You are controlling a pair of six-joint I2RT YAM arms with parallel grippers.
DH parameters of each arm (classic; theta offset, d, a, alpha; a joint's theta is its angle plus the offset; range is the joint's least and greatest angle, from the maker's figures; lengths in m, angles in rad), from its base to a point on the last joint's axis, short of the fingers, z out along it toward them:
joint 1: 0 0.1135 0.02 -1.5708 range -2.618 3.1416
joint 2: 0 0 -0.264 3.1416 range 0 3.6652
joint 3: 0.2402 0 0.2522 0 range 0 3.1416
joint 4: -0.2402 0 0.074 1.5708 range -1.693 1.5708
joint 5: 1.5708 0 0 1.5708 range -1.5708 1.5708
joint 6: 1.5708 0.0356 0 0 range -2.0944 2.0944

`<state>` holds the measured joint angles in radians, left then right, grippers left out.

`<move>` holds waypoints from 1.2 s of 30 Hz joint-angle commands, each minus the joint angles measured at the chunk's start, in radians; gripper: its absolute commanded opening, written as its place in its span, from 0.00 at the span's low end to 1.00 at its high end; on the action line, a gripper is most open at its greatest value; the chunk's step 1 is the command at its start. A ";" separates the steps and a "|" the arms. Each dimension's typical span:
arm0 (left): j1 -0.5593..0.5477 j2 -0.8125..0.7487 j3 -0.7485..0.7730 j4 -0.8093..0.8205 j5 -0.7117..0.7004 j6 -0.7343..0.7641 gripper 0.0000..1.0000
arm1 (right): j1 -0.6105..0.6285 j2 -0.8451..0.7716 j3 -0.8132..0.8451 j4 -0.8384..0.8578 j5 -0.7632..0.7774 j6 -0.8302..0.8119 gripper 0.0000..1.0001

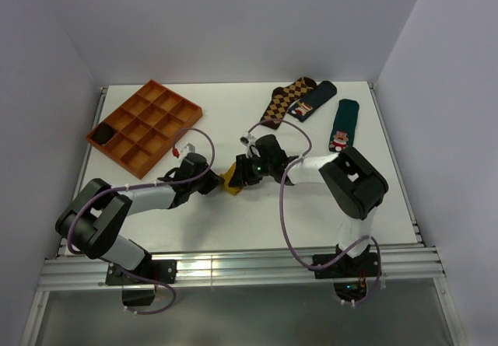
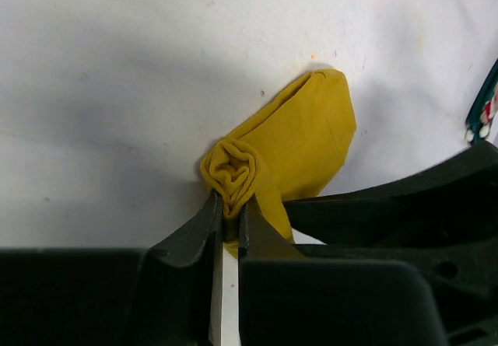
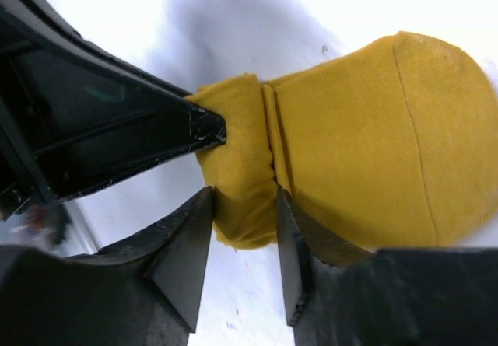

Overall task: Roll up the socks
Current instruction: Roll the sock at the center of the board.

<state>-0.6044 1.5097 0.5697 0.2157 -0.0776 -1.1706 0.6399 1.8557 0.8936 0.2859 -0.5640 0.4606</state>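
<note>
Markings: the only print seen is a red-and-white figure on each dark green sock, too small to read. Surface: white table [image 1: 233, 124], matte, a few specks in the wrist views, with pale walls on three sides and an aluminium rail along the near edge. Far left: orange divided tray [image 1: 113, 156], set at an angle, a dark item [image 1: 103, 134] in its leftmost compartment. Left gripper [image 1: 222, 183] reaches in to mid-table; in its wrist view the left gripper [image 2: 231, 223] has its jaws nearly together, pinching the rolled end of the mustard sock [image 2: 307, 136]. The spiral of the roll faces that camera. Mustard sock [image 1: 233, 181] sits mid-table between the two grippers. The unrolled part lies flat, its long axis running away from the left gripper, up and to the right in that wrist view. Right gripper [image 1: 241, 173] meets it from the other side; in its own view the right gripper [image 3: 243, 221] has one finger on each side of the roll, pressed against the fabric. The rounded free end of the mustard sock [image 3: 381, 144] spreads to the right. Far right, at the back of the table: brown argyle sock [image 1: 286, 97], then one dark green sock [image 1: 316, 99] just beside it, then a second dark green sock [image 1: 344, 125] lying apart, lengthwise front to back.
</note>
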 commanded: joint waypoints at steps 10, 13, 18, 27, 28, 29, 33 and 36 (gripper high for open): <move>-0.037 0.003 0.091 -0.245 -0.077 0.098 0.01 | 0.217 -0.279 -0.084 -0.139 0.515 -0.286 0.54; -0.038 0.014 0.110 -0.260 -0.068 0.106 0.01 | 0.250 -0.277 -0.085 -0.114 0.553 -0.327 0.55; -0.043 0.018 0.119 -0.263 -0.057 0.103 0.01 | 0.300 -0.239 -0.076 -0.085 0.654 -0.378 0.55; -0.043 0.023 0.121 -0.256 -0.033 0.088 0.01 | 0.374 -0.201 -0.139 0.094 0.696 -0.419 0.54; -0.043 0.024 0.119 -0.256 -0.031 0.088 0.01 | 0.376 -0.193 -0.146 0.104 0.697 -0.419 0.54; -0.043 0.026 0.119 -0.253 -0.027 0.086 0.01 | 0.376 -0.188 -0.147 0.111 0.699 -0.419 0.54; -0.043 0.026 0.119 -0.251 -0.019 0.081 0.01 | 0.386 -0.150 -0.144 0.137 0.717 -0.424 0.52; -0.043 0.027 0.122 -0.249 -0.010 0.081 0.01 | 0.395 -0.115 -0.125 0.127 0.757 -0.416 0.52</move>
<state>-0.6395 1.5158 0.6762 0.0139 -0.1089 -1.1011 1.0195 1.7061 0.7567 0.3641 0.1436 0.0536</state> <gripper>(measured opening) 0.100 0.521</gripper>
